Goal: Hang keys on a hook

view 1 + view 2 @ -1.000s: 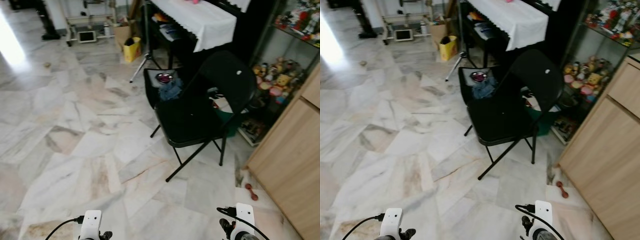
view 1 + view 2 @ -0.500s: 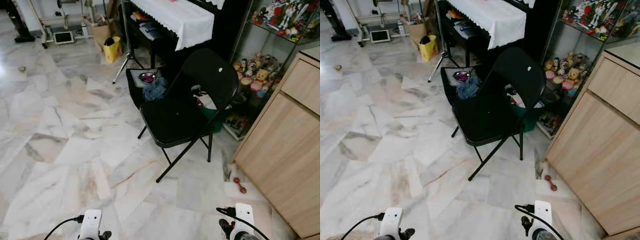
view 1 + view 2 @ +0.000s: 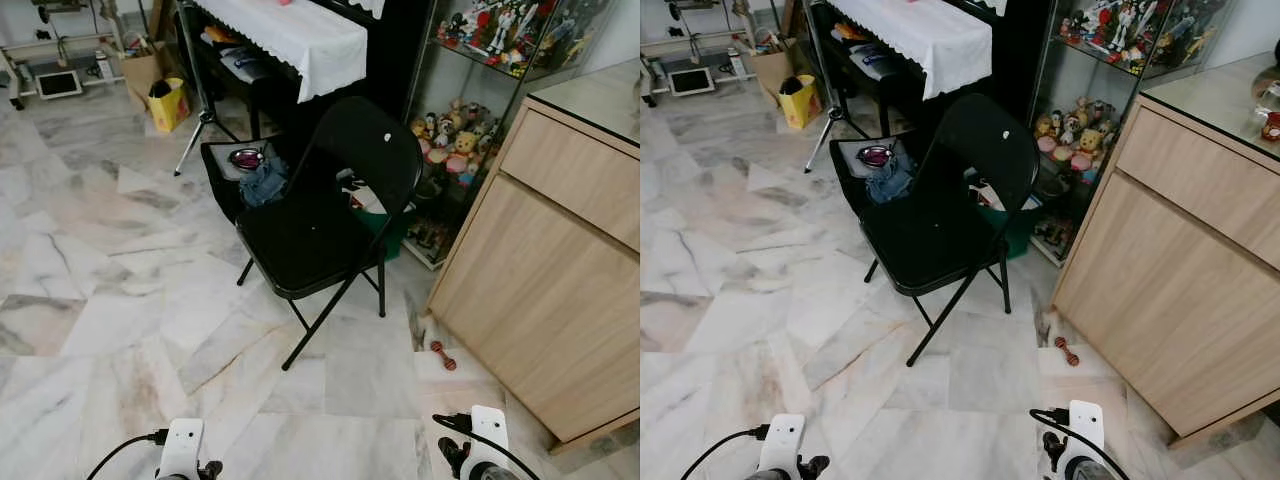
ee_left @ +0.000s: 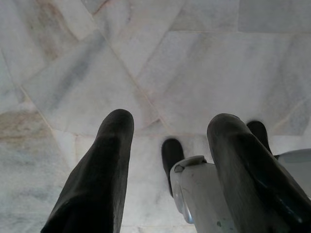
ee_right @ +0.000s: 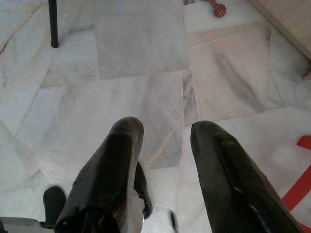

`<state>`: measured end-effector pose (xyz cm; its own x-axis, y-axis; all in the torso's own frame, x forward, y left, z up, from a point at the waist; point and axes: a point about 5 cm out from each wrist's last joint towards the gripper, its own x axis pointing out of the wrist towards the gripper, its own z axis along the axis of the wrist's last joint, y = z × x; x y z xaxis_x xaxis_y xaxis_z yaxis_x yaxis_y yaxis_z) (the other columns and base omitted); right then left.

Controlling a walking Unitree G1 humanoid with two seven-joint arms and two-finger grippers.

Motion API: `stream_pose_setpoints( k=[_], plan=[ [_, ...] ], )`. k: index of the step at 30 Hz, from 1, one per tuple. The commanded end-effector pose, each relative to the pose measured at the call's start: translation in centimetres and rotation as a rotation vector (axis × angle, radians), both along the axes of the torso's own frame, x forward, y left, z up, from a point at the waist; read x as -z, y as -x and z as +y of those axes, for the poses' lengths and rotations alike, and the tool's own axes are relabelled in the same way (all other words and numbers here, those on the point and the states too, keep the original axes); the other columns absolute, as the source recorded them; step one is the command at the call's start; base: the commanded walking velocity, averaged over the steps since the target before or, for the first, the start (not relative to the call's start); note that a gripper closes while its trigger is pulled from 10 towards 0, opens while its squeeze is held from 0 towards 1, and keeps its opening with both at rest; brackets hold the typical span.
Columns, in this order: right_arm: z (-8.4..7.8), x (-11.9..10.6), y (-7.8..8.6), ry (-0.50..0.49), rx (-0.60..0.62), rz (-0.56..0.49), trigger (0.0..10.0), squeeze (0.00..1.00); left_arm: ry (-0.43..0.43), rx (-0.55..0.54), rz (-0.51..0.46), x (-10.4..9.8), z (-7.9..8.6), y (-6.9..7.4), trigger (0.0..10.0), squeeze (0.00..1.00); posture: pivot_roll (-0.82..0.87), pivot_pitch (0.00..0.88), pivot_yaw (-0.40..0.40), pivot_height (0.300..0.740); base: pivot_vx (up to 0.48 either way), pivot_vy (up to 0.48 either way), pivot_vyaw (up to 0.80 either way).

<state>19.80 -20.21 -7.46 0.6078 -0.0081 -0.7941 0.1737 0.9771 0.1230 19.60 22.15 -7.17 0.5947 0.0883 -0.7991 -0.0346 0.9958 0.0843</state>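
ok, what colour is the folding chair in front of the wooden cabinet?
Black metal folding chair, seat and back alike; left eye view shows it best.

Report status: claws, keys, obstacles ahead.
Left claw open, empty. Right claw open, empty. Keys and hook unsighted. Black folding chair ahead, wooden cabinet to the right.

Black folding chair (image 3: 330,215); white grey-veined marble floor (image 3: 90,300) (brownish streaks); light wood-grain cabinet (image 3: 560,270); yellow bag (image 3: 168,105).
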Motion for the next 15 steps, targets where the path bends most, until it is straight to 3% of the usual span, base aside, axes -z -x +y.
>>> stream_pose_setpoints(
  k=[1, 15],
  plan=[
    [-0.17, 0.08, 0.19, 0.006, 0.002, 0.011, 10.0, 0.00, -0.028, 0.004, -0.005, 0.06, 0.23, 0.24, 10.0, 0.00, 0.09, 0.050, -0.038, 0.740, 0.000, 0.000, -0.74],
    [-0.23, 0.07, 0.18, 0.006, 0.003, 0.012, 10.0, 0.00, -0.037, 0.026, -0.020, -0.11, 0.02, -0.12, 10.0, 0.00, 0.09, 0.052, -0.040, 0.740, 0.000, -0.061, -0.74]
  ],
)
